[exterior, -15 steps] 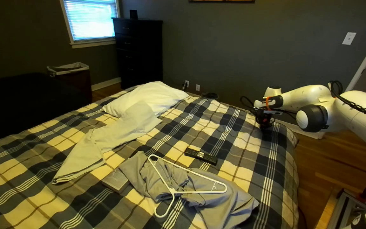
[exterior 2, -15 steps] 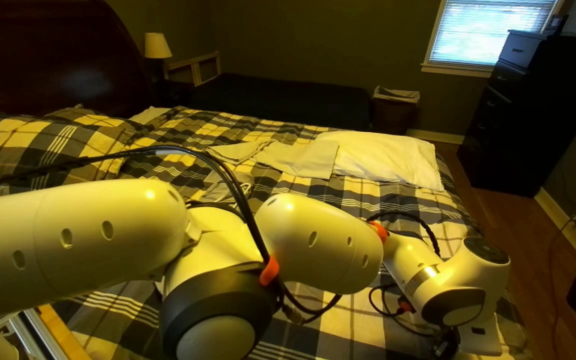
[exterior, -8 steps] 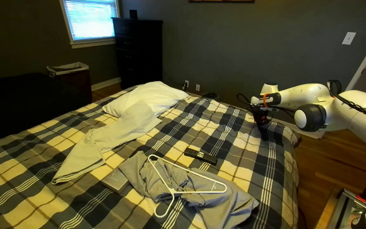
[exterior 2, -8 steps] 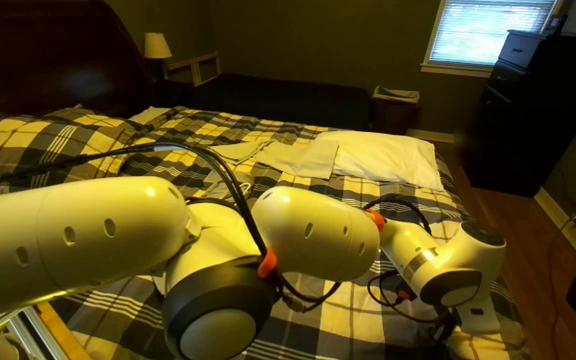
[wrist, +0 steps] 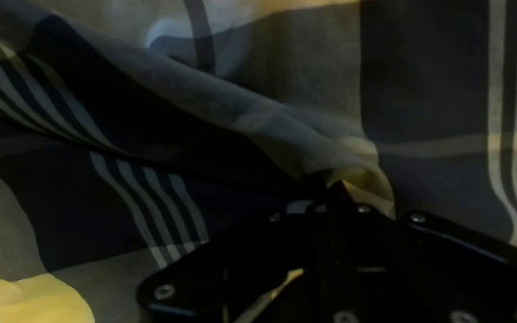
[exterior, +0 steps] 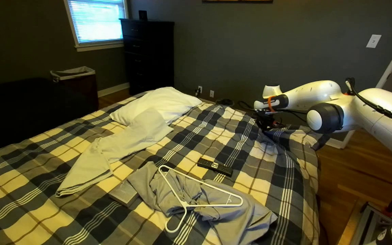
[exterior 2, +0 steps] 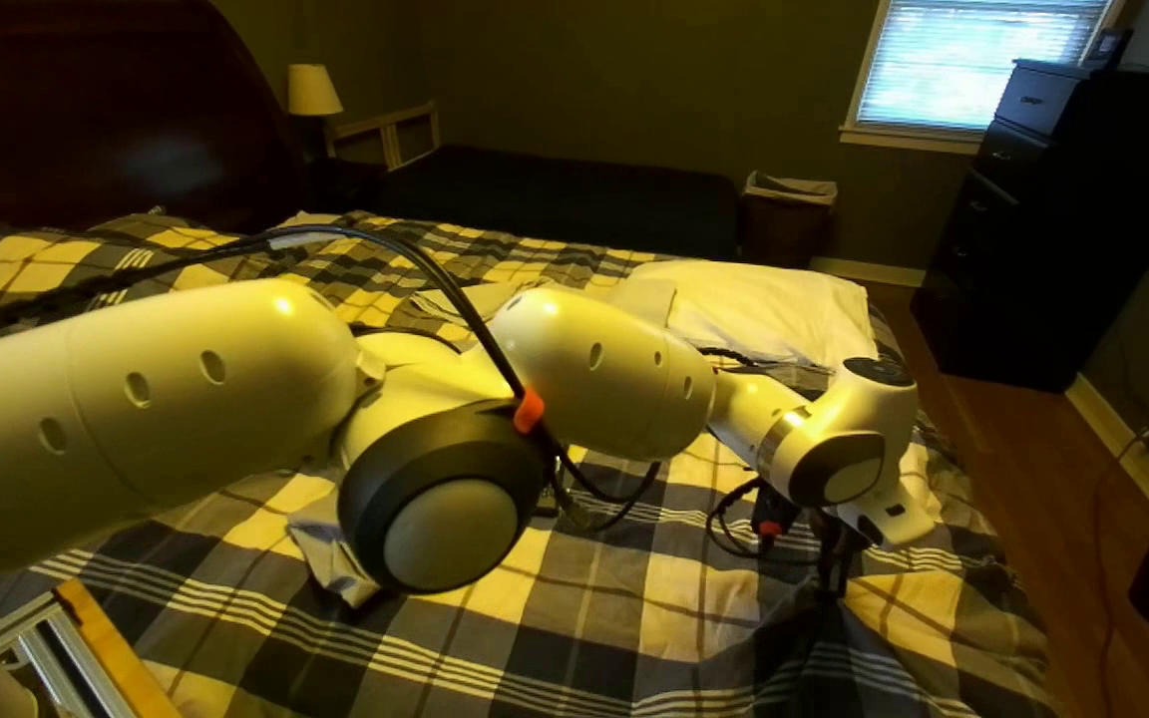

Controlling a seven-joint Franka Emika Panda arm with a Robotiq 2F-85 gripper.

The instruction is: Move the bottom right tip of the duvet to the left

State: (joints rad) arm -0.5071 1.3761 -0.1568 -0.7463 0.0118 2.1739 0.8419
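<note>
Yellow-black plaid duvet point(exterior: 184, 146), white hanger point(exterior: 185, 205)

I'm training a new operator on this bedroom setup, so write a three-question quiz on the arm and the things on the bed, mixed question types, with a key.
1. Multiple choice: what is the gripper shut on?
A) the pillow
B) the duvet
C) the lamp

2. True or false: the white hanger lies on the pillow.

3. Fill in the blank: in an exterior view, a long black ____ with buttons lies on the plaid, apart from the hanger.

Key:
1. B; in the wrist view, the fabric bunches up at the fingertips.
2. False; it lies across the grey cloth.
3. Remote.
</note>
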